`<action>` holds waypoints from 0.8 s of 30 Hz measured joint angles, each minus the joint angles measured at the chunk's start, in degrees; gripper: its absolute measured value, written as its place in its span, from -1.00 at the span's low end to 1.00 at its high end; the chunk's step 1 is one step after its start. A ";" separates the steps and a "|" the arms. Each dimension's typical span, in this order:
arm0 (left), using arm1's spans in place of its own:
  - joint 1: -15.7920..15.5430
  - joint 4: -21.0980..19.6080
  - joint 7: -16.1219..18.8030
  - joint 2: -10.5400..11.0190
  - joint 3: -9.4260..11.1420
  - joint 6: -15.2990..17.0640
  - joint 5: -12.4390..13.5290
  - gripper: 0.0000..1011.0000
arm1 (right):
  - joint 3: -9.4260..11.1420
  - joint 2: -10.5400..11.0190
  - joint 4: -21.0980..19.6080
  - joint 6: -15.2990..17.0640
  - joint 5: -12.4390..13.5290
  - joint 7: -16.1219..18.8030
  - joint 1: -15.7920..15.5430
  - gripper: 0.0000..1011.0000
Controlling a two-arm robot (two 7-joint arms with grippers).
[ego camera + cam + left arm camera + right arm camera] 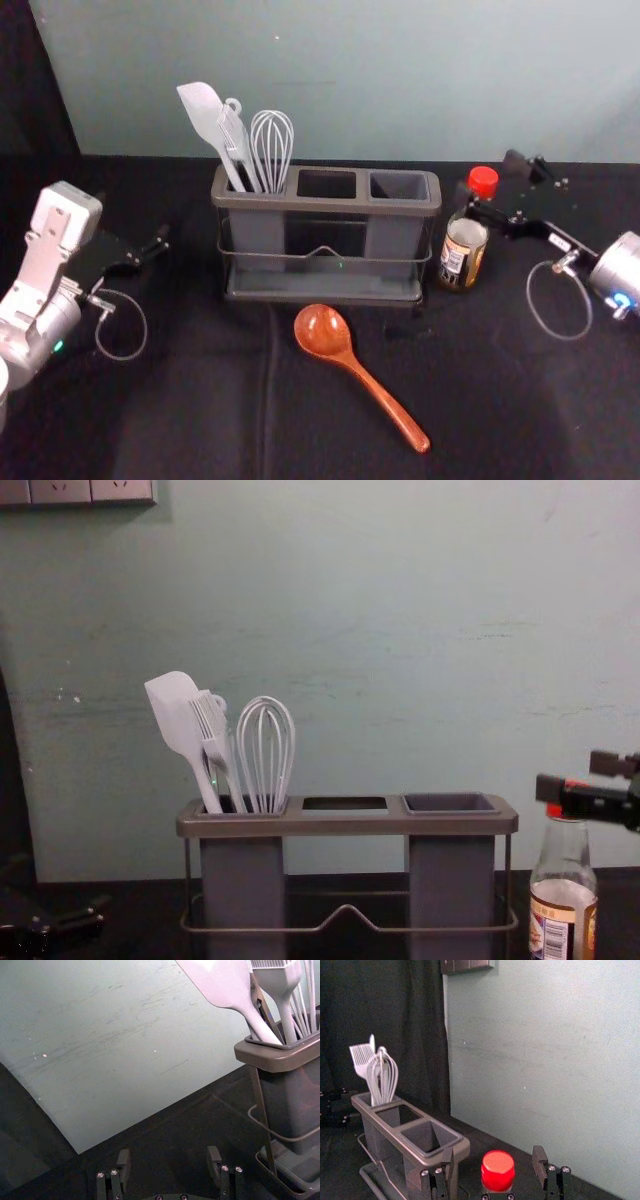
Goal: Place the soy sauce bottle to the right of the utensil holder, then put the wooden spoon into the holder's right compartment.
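My right gripper [490, 180] is open at the soy sauce bottle's [465, 250] red cap; in the right wrist view the cap [498, 1169] shows between the open fingers of the gripper [493, 1155]. The bottle stands upright close beside the holder's right end. The grey utensil holder [320, 296] has white utensils in its left compartment; its middle and right compartments [399, 185] hold nothing visible. The wooden spoon [323, 332] lies on the table in front, bowl toward the holder, handle toward front right. My left gripper [150, 250] is off to the holder's left, open in the left wrist view [169, 1156].
A white spatula [172, 712], brush [214, 730] and whisk [266, 750] rise above the holder's left end. Behind the black-covered table [200, 400] is a pale green wall [400, 80]. A dark curtain [380, 1010] hangs at the left.
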 joint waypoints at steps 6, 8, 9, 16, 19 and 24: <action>0.00 0.00 0.00 0.00 0.00 0.00 0.00 0.99 | 1.63 1.71 -6.01 0.55 -0.46 -1.44 -2.04 0.98; 0.00 0.00 0.00 0.00 0.00 0.00 0.00 0.99 | 2.01 2.04 -7.36 0.37 -0.34 -1.44 -2.56 0.98; 0.00 0.00 0.00 0.00 0.00 0.00 0.00 0.99 | 2.22 2.39 -8.67 0.45 -0.24 -1.40 -3.00 0.98; 0.00 0.00 0.00 0.00 0.00 0.00 0.00 0.99 | 2.15 4.48 -14.98 3.50 1.22 -0.18 -4.57 0.98; 0.00 0.00 0.00 0.00 0.00 0.00 0.00 0.99 | 1.18 5.25 -17.32 5.72 2.18 0.57 -4.75 0.98; 0.00 0.00 0.00 0.00 0.00 0.00 0.00 0.99 | -2.05 6.08 -20.16 9.22 2.31 1.12 -4.34 0.98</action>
